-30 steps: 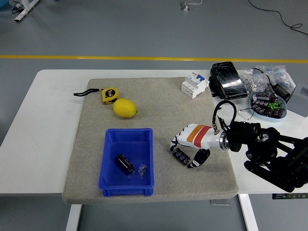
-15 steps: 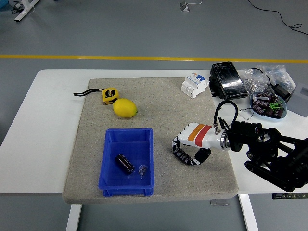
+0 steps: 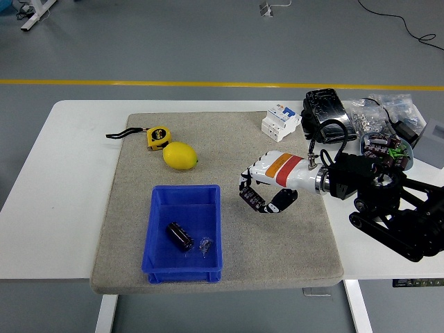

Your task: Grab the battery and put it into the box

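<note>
the right hand point(image 3: 269, 186) reaches in from the right over the grey mat point(image 3: 229, 139), its white shell with red and orange bands facing up. its fingers point(image 3: 248, 192) are curled tight around a dark battery point(image 3: 252, 198), which sits between fingers and thumb, just above the mat and to the right of the blue box point(image 3: 184, 234). most of the battery shows; the fingers and thumb cover only its ends, and whether it touches the mat cannot be told. the black forearm and its cables run off toward the right edge, where the arm is partly cut off.

inside the box lies another battery point(image 3: 180, 235), tilted, and beside it a small clear item point(image 3: 205, 244) too faint to identify.

on the mat's far left part sit a lemon point(image 3: 180, 155) and, just behind it, a yellow tape measure point(image 3: 158, 137) with a black strap trailing left. at the mat's far right corner stands a white breaker point(image 3: 280, 121), and next to it a black pack point(image 3: 326, 114) wrapped in shiny film. further right on the white worktop point(image 3: 62, 159) are clear bags of small parts point(image 3: 378, 114) and a blue bowl point(image 3: 406, 151) of dark pieces, partly hidden behind the arm. a grey object at the right edge is cut off and cannot be made out.

the left hand is out of view.
</note>
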Action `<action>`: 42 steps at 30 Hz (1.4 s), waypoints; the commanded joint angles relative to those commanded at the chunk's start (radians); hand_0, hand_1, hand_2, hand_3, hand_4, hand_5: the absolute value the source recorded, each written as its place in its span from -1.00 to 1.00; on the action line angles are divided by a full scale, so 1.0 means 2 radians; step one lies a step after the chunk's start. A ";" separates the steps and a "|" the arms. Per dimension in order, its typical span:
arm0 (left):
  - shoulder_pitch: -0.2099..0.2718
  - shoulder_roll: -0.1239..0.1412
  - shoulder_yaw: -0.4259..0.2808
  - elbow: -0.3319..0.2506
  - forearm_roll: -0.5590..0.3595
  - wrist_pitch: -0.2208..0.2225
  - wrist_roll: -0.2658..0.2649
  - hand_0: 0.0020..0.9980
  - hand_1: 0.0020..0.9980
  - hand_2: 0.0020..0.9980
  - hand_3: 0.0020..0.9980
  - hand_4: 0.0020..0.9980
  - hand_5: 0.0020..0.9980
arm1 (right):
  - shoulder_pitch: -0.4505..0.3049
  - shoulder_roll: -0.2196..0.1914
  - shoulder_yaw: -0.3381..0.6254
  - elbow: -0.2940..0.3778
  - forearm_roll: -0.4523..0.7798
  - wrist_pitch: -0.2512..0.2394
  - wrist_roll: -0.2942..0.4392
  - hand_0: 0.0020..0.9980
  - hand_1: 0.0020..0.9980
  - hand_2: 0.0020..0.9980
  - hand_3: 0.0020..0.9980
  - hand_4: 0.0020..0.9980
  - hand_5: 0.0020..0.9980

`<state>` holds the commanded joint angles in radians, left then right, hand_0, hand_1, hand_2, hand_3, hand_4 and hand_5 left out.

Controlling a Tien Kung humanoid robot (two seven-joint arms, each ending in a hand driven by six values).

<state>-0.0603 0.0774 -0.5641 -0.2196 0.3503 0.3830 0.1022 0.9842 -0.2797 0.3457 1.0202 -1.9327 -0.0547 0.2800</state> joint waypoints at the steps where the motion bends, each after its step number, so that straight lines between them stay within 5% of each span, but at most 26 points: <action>1: 0.000 0.000 0.000 0.000 0.001 0.000 0.000 0.34 0.21 0.39 0.27 0.47 0.15 | 0.005 0.003 0.002 0.004 0.002 0.001 -0.003 0.21 -0.02 0.08 0.00 0.39 -0.73; 7: 0.001 0.003 -0.003 0.000 0.006 0.000 0.001 0.34 0.21 0.39 0.26 0.47 0.15 | 0.038 0.032 -0.003 0.026 0.004 0.009 -0.020 0.19 -0.01 0.09 0.00 0.42 -0.70; 17: 0.000 0.007 -0.004 -0.001 0.011 0.003 0.001 0.33 0.20 0.38 0.26 0.47 0.15 | 0.053 0.073 -0.008 0.010 -0.008 -0.006 -0.014 0.20 0.01 0.11 0.00 0.41 -0.70; 18: -0.001 0.007 -0.003 -0.001 0.010 0.003 0.000 0.32 0.19 0.38 0.26 0.47 0.15 | 0.054 0.074 -0.009 0.010 -0.008 -0.004 -0.014 0.22 0.14 0.31 0.34 0.63 -0.58; 23: -0.002 0.008 0.000 -0.001 0.006 0.003 -0.002 0.32 0.19 0.38 0.26 0.47 0.15 | 0.054 0.075 -0.014 0.009 -0.011 0.009 -0.013 0.22 0.14 0.31 0.34 0.63 -0.58; 24: -0.002 0.008 0.000 0.000 0.006 0.003 -0.002 0.30 0.18 0.37 0.26 0.47 0.15 | 0.054 0.075 -0.015 0.009 -0.011 0.009 -0.012 0.28 0.24 0.51 0.82 0.85 -0.52; 42: -0.005 0.007 0.001 -0.001 0.005 0.004 -0.001 0.29 0.17 0.36 0.26 0.48 0.15 | 0.055 0.055 0.018 0.016 -0.023 0.002 0.005 0.31 0.26 0.51 0.86 0.86 -0.54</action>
<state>-0.0704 0.0918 -0.5620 -0.2226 0.3600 0.3919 0.1008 1.0945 -0.1697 0.3825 1.0526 -1.9796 -0.0500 0.2908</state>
